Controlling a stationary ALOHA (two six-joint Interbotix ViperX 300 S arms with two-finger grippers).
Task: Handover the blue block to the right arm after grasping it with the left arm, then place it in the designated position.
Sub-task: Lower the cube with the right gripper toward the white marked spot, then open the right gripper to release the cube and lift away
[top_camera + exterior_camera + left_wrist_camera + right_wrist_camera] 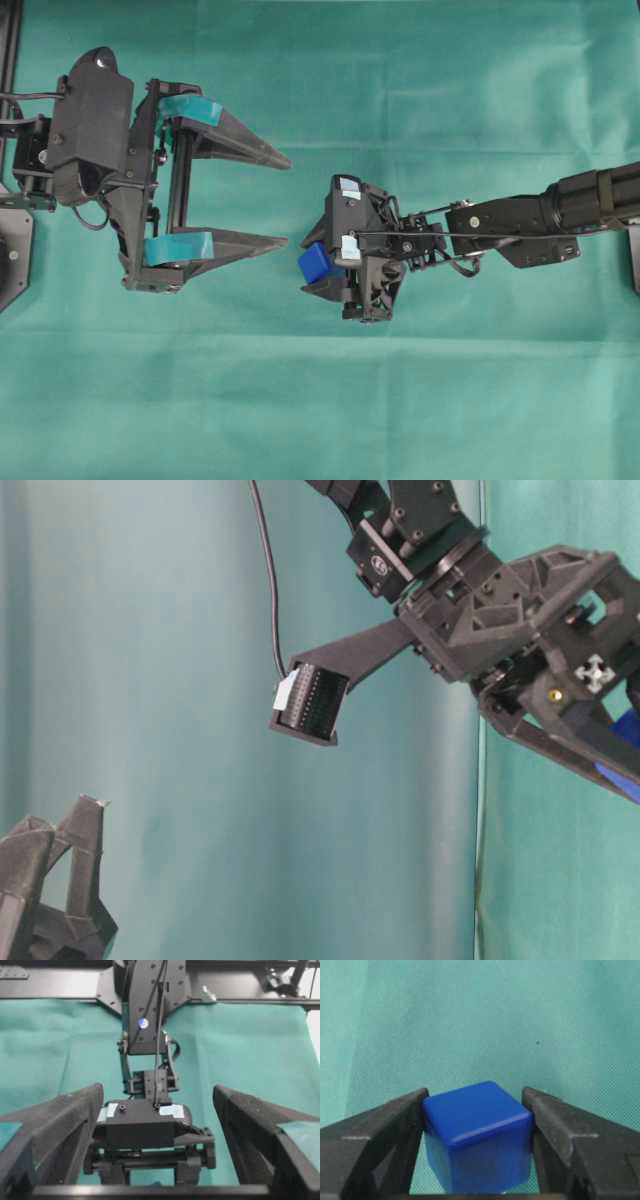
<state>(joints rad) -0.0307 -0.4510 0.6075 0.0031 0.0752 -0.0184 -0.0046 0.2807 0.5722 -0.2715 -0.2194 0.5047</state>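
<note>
The blue block (pixel 314 262) is pinched between the plain black fingers of my right gripper (pixel 313 264), near the middle of the green cloth. In the right wrist view the block (pixel 477 1135) fills the gap between both fingers (pixel 395 1120), held above the cloth. My left gripper (pixel 288 200), with teal tape on its fingers, stands wide open just left of the block and holds nothing. In the left wrist view its fingers (pixel 75 1115) frame the right gripper's body (pixel 142 1122) without touching it. The designated position is not in view.
The green cloth (pixel 400 400) covers the whole table. The right arm (pixel 560 210) stretches in from the right edge. A black frame rail (pixel 60 982) runs along the far side behind the right arm's base. The left arm's mount (pixel 15 190) sits at the left edge.
</note>
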